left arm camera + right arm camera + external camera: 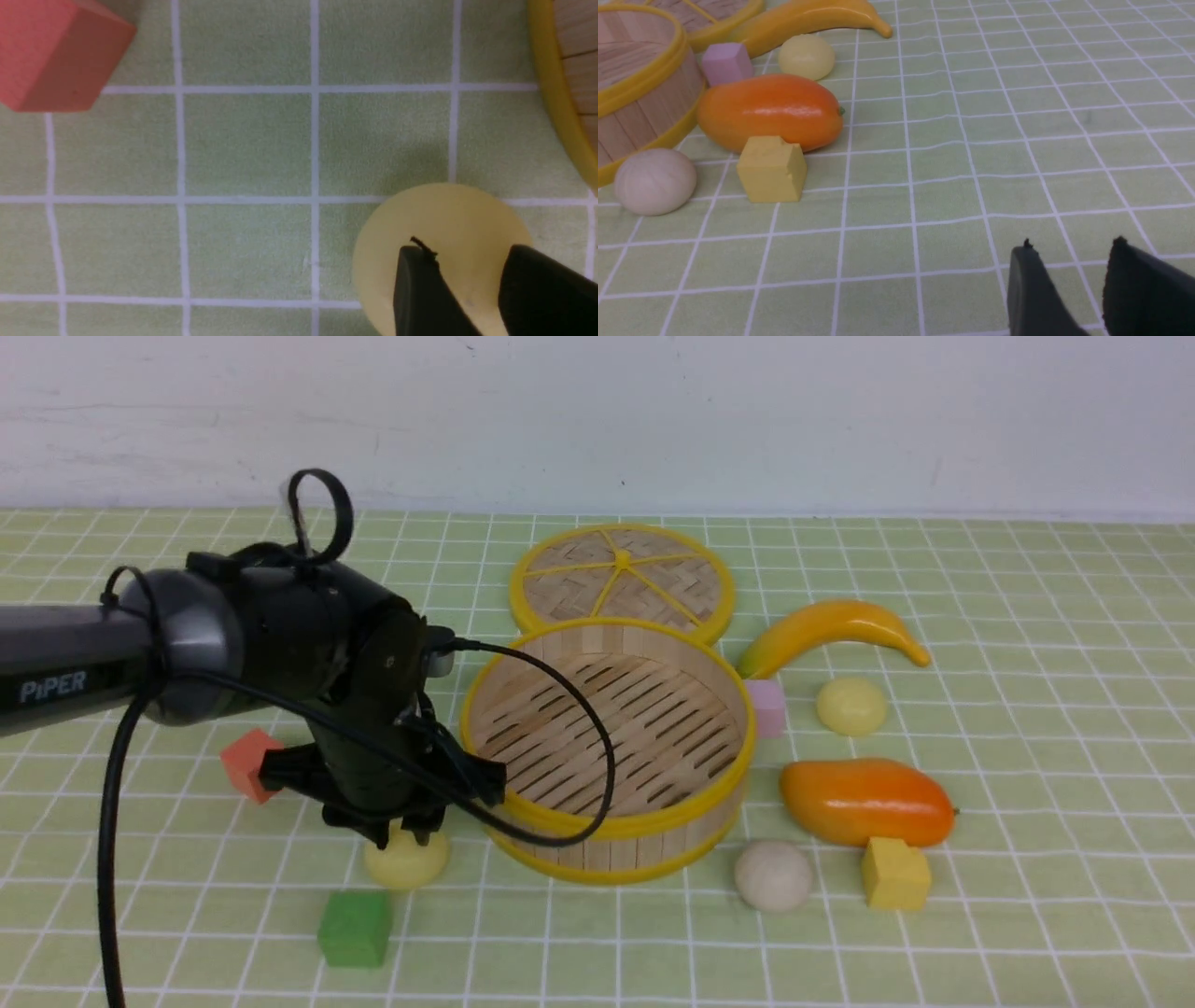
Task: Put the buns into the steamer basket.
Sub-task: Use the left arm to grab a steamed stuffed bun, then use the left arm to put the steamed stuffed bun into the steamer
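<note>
Left gripper (460, 275) open over a pale yellow, domed bun (406, 859) beside the round bamboo basket (607, 823).
Right jaws stand apart, empty. The smooth bun looks light, perhaps slippery; grasp its sides low.

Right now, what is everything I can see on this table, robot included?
Round slatted bamboo basket: one, tan with yellow bands, centre
Flat woven round lid: one, tan with yellow spokes, behind basket
Smooth rounded buns: three; pale yellow below left tool, pale yellow behind mango, off-white right of basket
Curved banana: one, yellow, behind mango
Oval mango: one, orange, right
Cubes: four; red and green left, pink beside basket, yellow before mango
Robot arms: two, black tools; left tool, right tool
</note>
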`<state>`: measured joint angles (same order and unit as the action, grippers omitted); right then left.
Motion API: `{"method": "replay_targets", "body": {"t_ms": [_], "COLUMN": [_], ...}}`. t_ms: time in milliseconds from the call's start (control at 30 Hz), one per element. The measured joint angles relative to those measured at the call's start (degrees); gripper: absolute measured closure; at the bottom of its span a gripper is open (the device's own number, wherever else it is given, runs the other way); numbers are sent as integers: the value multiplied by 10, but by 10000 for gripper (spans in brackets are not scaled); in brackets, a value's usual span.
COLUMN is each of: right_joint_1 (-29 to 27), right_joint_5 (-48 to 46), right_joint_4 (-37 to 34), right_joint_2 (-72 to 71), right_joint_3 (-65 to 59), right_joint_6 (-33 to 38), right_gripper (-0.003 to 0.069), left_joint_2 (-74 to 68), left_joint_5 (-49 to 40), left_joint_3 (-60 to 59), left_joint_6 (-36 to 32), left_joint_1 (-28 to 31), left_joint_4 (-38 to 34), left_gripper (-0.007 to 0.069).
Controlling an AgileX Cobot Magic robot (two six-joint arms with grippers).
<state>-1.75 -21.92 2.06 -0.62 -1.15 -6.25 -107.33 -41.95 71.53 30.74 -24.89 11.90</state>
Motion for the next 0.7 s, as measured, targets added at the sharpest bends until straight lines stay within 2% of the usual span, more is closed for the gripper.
{"method": "replay_targets", "body": {"t_ms": [100,200,300,367,567,700], "right_joint_1": [0,0,0,0,0,0], "right_joint_5": [0,0,0,0,0,0], "right_joint_4": [0,0,0,0,0,0], "right_joint_2": [0,0,0,0,0,0], "right_joint_3": [0,0,0,0,0,0], "right_joint_6": [0,0,0,0,0,0], "right_gripper": [420,420,420,420,420,420], "left_joint_2": [-4,-4,-4,-3,22,57], "left_joint_5": [2,3,0,-5,-56,-85], "left_joint_3": [0,1,3,4,31,107], "left_joint_6": [1,1,2,1,-39,-98], "left_joint_1": [0,0,0,0,0,0], "left_joint_4": [0,0,0,0,-17,-83], "left_gripper": [421,490,600,637,638,638]}}
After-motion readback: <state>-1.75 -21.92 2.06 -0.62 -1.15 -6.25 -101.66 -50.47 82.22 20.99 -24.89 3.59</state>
